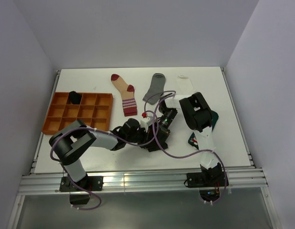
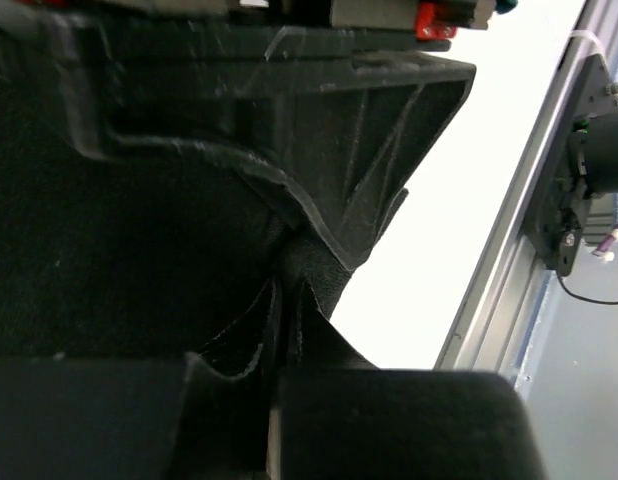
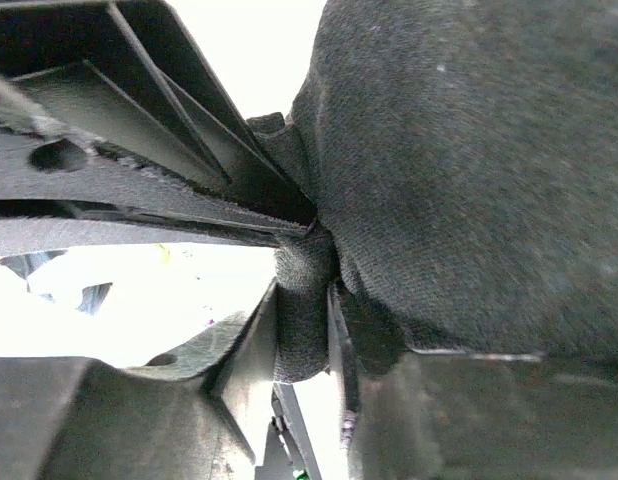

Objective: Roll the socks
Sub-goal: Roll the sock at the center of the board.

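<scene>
Sock (image 3: pixel 469 180), black and bunched, sits just toward the arms from the striped sock (image 1: pixel 127 100), with left fingers (image 2: pixel 389 130) pinched onto a fold and right fingers opening around one. Rolling seems underway; next, wind the bundle tighter without losing the left pinch.

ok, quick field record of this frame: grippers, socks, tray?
left gripper: shut on black sock, mid-table
right gripper: slightly open and opening around black fabric, apparently the same sock
far side, lying flat: striped sock, grey sock, white sock
teal sock: partly hidden by right arm
orange tray: far left, one dark item in a back compartment
</scene>
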Controlling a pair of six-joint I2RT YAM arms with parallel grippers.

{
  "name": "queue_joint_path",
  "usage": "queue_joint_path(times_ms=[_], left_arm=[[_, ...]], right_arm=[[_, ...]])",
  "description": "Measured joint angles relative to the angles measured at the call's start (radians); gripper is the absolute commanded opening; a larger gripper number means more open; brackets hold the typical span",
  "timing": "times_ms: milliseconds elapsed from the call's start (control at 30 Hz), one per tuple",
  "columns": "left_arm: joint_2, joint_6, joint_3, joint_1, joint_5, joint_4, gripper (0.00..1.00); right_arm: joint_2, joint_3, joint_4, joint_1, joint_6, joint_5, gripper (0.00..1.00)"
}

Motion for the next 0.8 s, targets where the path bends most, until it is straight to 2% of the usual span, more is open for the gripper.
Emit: queue_joint_path(times_ms=[100, 300, 433, 567, 800], left_arm=[[0.019, -0.016, -0.006, 0.000, 0.021, 0.040, 0.00], [0.040, -0.037, -0.013, 0.000, 0.062, 0.084, 0.00], [0.047, -0.039, -0.013, 0.000, 0.088, 0.090, 0.00], [0.052, -0.038, -0.013, 0.000, 0.113, 0.090, 0.00], [0.065, -0.037, 0.003, 0.000, 0.147, 0.079, 0.00]], right_arm=[[0.000, 0.000, -0.002, -0.014, -0.003, -0.009, 0.39], [-0.012, 0.034, 0.016, -0.078, 0.029, -0.032, 0.41], [-0.074, 0.052, 0.147, -0.133, 0.149, -0.004, 0.48], [-0.160, 0.055, 0.284, -0.161, 0.268, 0.049, 0.51], [-0.153, 0.071, 0.351, -0.136, 0.343, 0.093, 0.54]])
